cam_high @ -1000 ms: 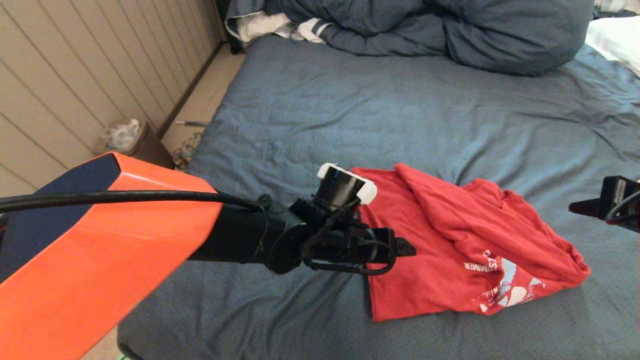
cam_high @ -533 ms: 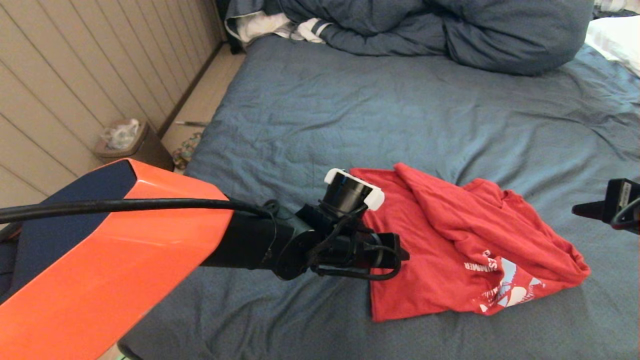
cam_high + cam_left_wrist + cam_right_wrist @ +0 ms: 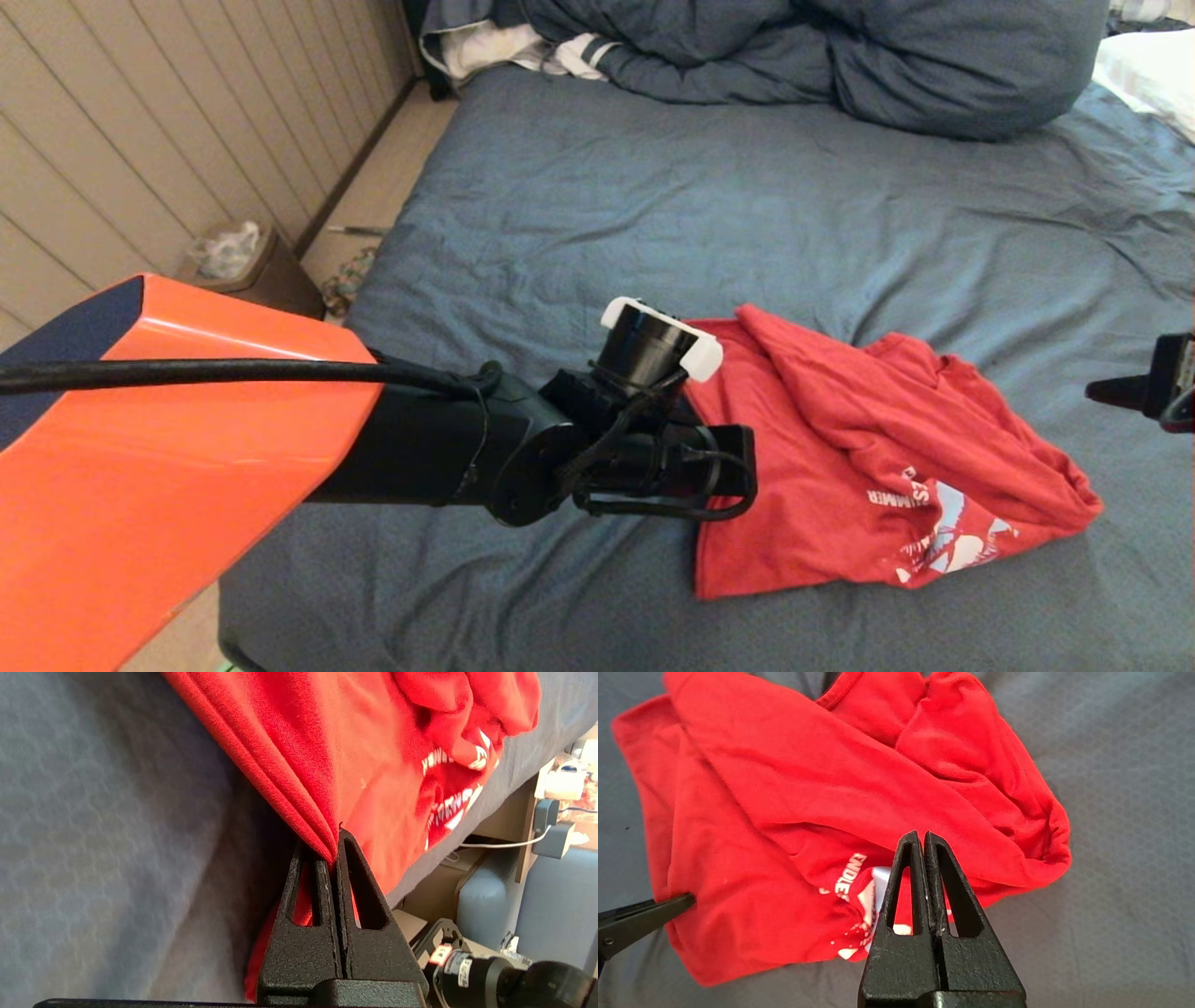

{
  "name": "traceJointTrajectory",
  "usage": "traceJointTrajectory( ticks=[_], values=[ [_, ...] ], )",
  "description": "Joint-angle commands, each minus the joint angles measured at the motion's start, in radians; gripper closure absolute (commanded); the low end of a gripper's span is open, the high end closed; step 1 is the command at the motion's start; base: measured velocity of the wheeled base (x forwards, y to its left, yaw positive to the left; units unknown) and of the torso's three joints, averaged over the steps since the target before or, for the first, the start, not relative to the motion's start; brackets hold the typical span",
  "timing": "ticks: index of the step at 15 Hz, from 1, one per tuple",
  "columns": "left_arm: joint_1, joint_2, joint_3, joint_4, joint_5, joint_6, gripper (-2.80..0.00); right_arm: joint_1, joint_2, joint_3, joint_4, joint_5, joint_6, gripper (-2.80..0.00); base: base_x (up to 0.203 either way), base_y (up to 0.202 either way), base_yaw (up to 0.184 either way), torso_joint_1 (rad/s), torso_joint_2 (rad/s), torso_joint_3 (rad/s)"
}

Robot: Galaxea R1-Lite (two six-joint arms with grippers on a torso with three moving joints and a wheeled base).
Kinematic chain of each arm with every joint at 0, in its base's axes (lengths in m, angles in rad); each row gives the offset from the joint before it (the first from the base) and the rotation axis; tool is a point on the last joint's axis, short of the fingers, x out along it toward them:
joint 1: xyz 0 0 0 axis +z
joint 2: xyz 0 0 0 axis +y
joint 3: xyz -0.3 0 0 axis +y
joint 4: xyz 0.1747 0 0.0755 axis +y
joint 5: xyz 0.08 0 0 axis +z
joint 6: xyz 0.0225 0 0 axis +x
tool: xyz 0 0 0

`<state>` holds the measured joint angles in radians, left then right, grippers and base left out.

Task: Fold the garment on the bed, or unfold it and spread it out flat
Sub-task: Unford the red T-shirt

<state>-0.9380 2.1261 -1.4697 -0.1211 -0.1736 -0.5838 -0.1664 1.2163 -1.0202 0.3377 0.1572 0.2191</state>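
Now that its jaws, which stood wide a second ago, have come together, the left tool (image 3: 332, 854) pinches the doubled edge of the garment (image 3: 840, 457), and the left wrist view shows several red layers drawn into a ridge that runs straight into the closed tips. In the head view that tool sits at the shirt's edge nearest the wooden wall (image 3: 140, 140), with its arm's orange shell filling the corner in front of it. The shirt itself has barely shifted against the earlier frames; it lies crumpled on the bed (image 3: 653, 215), folded over itself, with the white lettering and pale graphic showing at the corner farthest from the held edge and nearest the robot. On the far side of the shirt from the left tool, the right tool (image 3: 923, 836) hangs above the cloth, its jaws pressed together on nothing, and seems to be waiting. Beyond the shirt, toward the head of the bed, the bunched dark-blue duvet (image 3: 822, 56) lies well apart. The grasp appears to be the step just completed, so the shirt is held but neither folded nor spread. Judging by the layers caught, a lift or pull may drag more than one thickness along, which could hamper opening it flat.
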Motion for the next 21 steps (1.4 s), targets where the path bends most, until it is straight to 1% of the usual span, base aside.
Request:
traceJointTrajectory(
  ticks=[1, 2, 4, 6, 9, 13, 18, 21],
  values=[
    [-0.001, -0.028, 0.024, -0.003, 0.001, -0.002, 0.00, -0.001, -0.006, 0.000, 0.001, 0.001, 0.000, 0.00, 0.000, 0.000, 0.000, 0.000, 0.00, 0.000],
    [0.003, -0.044, 0.042, -0.003, 0.002, -0.002, 0.00, -0.001, -0.006, 0.001, 0.001, 0.001, 0.000, 0.00, 0.000, 0.000, 0.000, 0.000, 0.00, 0.000],
    [0.040, -0.087, 0.104, -0.003, 0.000, 0.006, 0.00, 0.001, -0.004, 0.002, 0.000, 0.002, 0.000, 0.00, 0.000, 0.000, 0.000, 0.000, 0.00, 0.000],
    [0.092, -0.133, 0.179, -0.013, -0.004, 0.012, 0.00, 0.002, -0.004, 0.002, 0.000, 0.002, 0.000, 0.00, 0.000, 0.000, 0.000, 0.000, 0.00, 0.000],
    [0.195, -0.207, 0.292, -0.043, -0.008, 0.038, 0.00, 0.002, -0.008, 0.003, 0.001, 0.002, 0.000, 0.00, 0.000, 0.000, 0.000, 0.000, 0.00, 0.000],
    [0.320, -0.337, 0.418, -0.051, -0.077, 0.057, 0.00, 0.002, -0.020, 0.011, 0.001, 0.002, 0.000, 0.00, 0.000, 0.000, 0.000, 0.000, 0.00, 0.000],
    [0.480, -0.515, 0.604, -0.048, -0.090, 0.151, 0.00, 0.005, -0.024, 0.022, 0.002, 0.004, 0.000, 0.00, 0.000, 0.000, 0.000, 0.000, 0.00, 0.000],
    [0.549, -0.591, 0.695, -0.044, -0.089, 0.190, 0.00, 0.010, -0.016, 0.034, 0.000, 0.004, 0.000, 0.00, 0.000, 0.000, 0.000, 0.000, 0.00, 0.000]
  ],
)
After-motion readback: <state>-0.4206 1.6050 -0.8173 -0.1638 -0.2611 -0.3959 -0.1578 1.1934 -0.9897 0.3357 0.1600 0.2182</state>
